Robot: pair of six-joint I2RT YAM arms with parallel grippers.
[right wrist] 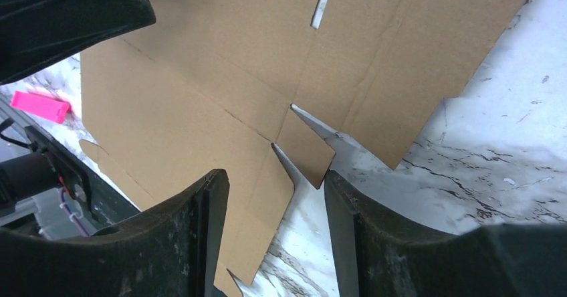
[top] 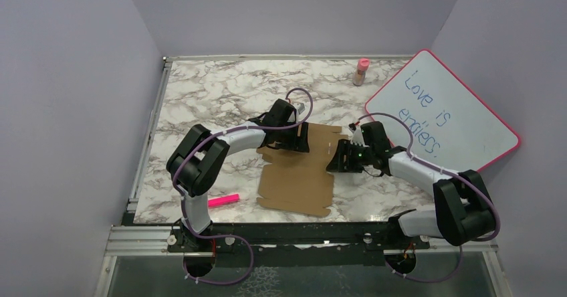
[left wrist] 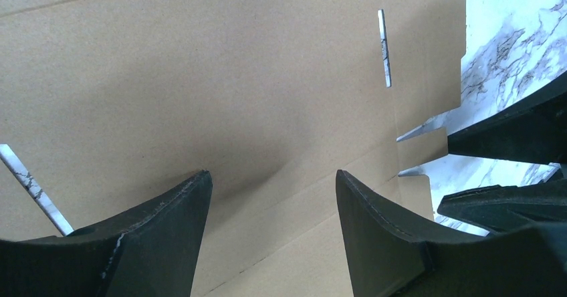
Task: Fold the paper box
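At centre frame, the box (top: 297, 176) lies flat, unfolded, on the bench (top: 220, 96). Left gripper (top: 296, 141), spread and empty, sits over its upper panel (left wrist: 200, 76), probably to pin it. Right gripper (top: 336, 158), spread and empty, faces the right-edge tab (right wrist: 307, 146), probably to lift it.

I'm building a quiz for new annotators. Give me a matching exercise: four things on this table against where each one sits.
Things:
1 paper box
2 small pink bar
3 whiteboard
4 pink-capped bottle

Places:
A at the far edge
B flat in the centre
C near left
D right side, with writing on it

Pairs: 1-B, 2-C, 3-D, 4-A
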